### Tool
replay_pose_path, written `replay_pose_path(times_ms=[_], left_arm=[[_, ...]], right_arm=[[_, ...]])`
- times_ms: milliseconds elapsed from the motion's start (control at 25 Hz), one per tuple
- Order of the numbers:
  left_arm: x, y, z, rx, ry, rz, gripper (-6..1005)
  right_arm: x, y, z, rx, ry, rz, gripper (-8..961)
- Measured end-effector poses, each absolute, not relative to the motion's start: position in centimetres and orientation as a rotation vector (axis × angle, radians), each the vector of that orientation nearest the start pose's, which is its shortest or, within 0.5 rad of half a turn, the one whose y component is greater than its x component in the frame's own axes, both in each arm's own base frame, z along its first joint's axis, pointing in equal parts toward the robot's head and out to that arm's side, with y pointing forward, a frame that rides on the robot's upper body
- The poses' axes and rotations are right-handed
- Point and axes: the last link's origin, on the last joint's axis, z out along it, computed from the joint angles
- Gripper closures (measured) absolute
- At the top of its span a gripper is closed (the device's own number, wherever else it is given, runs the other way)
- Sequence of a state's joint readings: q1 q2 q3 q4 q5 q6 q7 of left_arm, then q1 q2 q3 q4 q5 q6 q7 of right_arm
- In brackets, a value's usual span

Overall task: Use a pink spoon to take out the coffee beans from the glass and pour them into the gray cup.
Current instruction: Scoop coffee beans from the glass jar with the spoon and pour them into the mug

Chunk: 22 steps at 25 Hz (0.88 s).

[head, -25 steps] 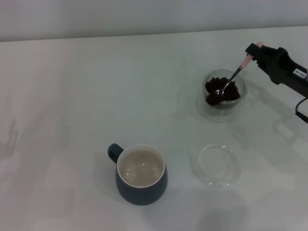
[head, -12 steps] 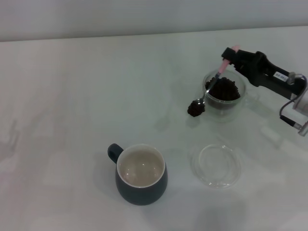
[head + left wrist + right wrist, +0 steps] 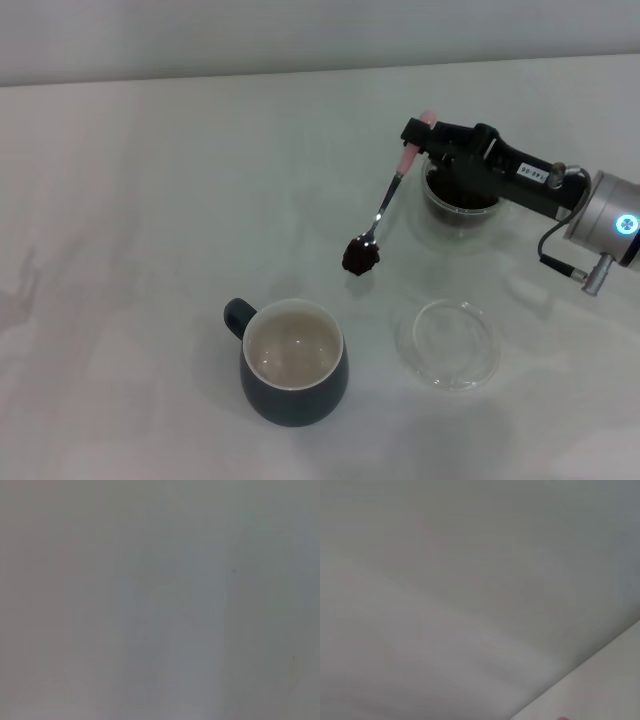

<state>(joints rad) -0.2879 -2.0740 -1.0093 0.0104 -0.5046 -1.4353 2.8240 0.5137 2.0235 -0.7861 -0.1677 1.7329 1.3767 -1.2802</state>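
Observation:
In the head view my right gripper (image 3: 420, 134) is shut on the pale pink handle of the pink spoon (image 3: 385, 205). The spoon hangs down and to the left, and its bowl carries a dark heap of coffee beans (image 3: 361, 256) above the table. That heap hovers between the glass (image 3: 459, 200) and the gray cup (image 3: 294, 362). My right arm crosses over the glass and hides most of it; dark beans show inside. The gray cup stands at the front with its off-white inside showing no beans and its handle at the upper left. My left gripper is out of view.
A flat shallow clear round dish (image 3: 448, 343) lies to the right of the gray cup, in front of the glass. The white table (image 3: 150, 200) runs back to a pale wall. Both wrist views show only a blurred pale surface.
The right gripper has lifted the loaded spoon out of the glass and carried it left and forward, toward the gray cup. The cup, the glass and the dish have stayed put.

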Motion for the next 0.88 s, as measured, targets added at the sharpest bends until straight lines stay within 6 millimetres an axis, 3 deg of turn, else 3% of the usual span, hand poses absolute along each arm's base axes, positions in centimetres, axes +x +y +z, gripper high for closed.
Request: replay_pose_path(times_ms=[880], left_arm=[[-36.4,26.4,-0.2,-1.671,-0.539,-0.727,433]], right_arm=[[26.4,31.4,-5.2,-2.102,1.807,1.369,806]])
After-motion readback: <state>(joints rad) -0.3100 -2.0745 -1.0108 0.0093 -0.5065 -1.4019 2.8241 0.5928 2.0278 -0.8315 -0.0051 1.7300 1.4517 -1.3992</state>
